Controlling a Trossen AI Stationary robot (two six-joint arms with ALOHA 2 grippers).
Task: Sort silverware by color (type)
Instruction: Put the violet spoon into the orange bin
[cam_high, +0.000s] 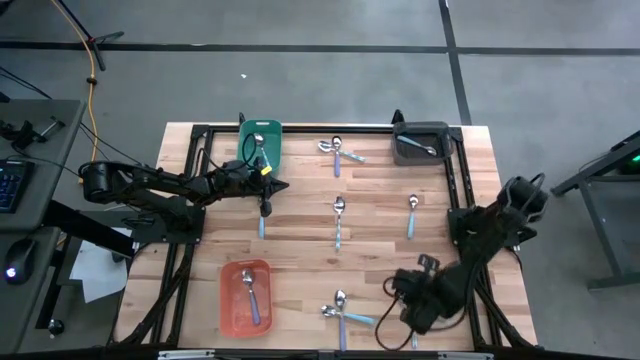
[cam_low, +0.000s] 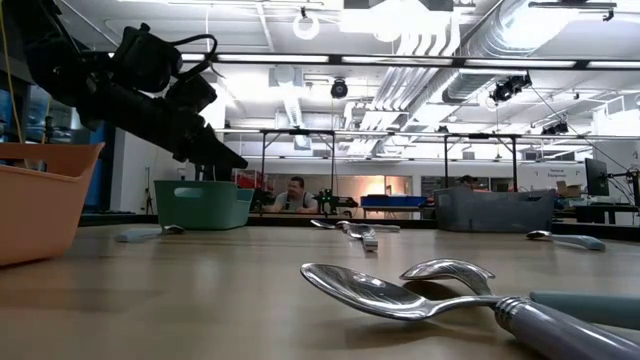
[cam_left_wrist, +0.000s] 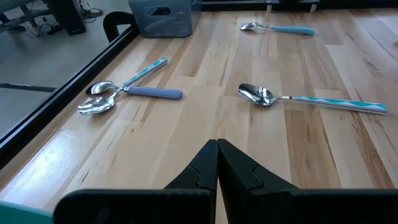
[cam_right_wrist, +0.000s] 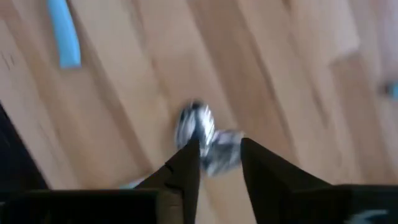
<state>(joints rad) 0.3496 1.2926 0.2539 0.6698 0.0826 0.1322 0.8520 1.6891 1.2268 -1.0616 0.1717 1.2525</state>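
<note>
Several spoons lie flat on the wooden table. A pair (cam_high: 336, 150) lies at the far middle, single ones at the centre (cam_high: 338, 215) and right of it (cam_high: 412, 212), and one (cam_high: 262, 226) lies just under my left gripper. Another pair (cam_high: 337, 308) is at the near edge, large in the low view (cam_low: 400, 290). My left gripper (cam_high: 265, 206) hovers shut (cam_left_wrist: 217, 149) beside the teal bin. My right gripper (cam_high: 411, 290) is open (cam_right_wrist: 219, 149) low over another spoon, right of the near pair, with a fingertip on either side of its bowl; I see no touch.
A teal bin (cam_high: 260, 140), a grey bin (cam_high: 420, 143) and an orange bin (cam_high: 246, 297) each hold a spoon. Black frame rails run along the table's left, far and right edges. Wood with spoons on it lies between the bins. People sit in the room beyond (cam_low: 293, 193).
</note>
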